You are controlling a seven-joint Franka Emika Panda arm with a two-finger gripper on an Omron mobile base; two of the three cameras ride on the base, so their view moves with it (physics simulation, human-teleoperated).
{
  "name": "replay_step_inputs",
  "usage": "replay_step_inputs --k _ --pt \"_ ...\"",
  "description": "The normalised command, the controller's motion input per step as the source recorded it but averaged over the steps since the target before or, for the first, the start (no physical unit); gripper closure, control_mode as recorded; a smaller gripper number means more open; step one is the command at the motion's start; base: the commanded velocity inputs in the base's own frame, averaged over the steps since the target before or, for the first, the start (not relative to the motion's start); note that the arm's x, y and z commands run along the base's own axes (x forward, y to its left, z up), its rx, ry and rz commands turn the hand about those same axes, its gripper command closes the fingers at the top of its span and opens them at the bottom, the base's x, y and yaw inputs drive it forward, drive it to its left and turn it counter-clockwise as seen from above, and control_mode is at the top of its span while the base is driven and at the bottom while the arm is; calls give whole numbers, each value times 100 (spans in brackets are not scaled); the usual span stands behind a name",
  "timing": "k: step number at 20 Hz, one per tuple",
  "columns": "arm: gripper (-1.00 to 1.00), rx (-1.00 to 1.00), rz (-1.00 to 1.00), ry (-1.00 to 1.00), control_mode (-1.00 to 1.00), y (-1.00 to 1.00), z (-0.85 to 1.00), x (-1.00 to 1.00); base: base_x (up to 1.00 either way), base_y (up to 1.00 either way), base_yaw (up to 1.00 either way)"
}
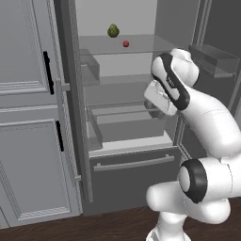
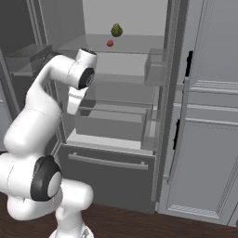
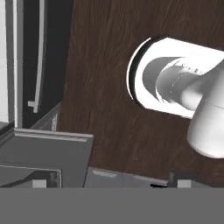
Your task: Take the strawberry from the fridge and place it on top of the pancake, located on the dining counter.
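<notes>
The fridge (image 1: pixel 132 175) (image 2: pixel 111 173) stands with both doors swung open, showing pale grey shelves above its bottom drawer. On the upper shelf lies the tiny red strawberry (image 1: pixel 125 44) (image 2: pixel 110 43). My gripper (image 1: pixel 156 100) (image 2: pixel 71 106) hangs in front of the middle shelves, well below the strawberry and pointing down. Its fingertips are hidden, so I cannot tell whether it is open or shut. Nothing shows between them. The hand view looks down at the fridge's lower front corner (image 3: pixel 43 153). The pancake and the dining counter are out of view.
A bumpy yellow-green fruit (image 1: pixel 113 31) (image 2: pixel 116 30) sits just behind the strawberry on the same shelf. Door bins (image 1: pixel 214 59) (image 2: pixel 155 67) jut out on both open doors. Light grey panelled cabinets (image 1: pixel 28 117) (image 2: pixel 209 139) flank the fridge. Dark wood floor (image 3: pixel 100 87) lies below.
</notes>
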Motion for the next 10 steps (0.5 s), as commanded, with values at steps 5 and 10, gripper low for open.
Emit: replay_step_inputs --k 5,10 --pt "-100 -29 69 -34 -100 -73 6 -67 0 0 0" --pt "-100 -19 70 -29 -100 -33 29 -63 0 0 0"
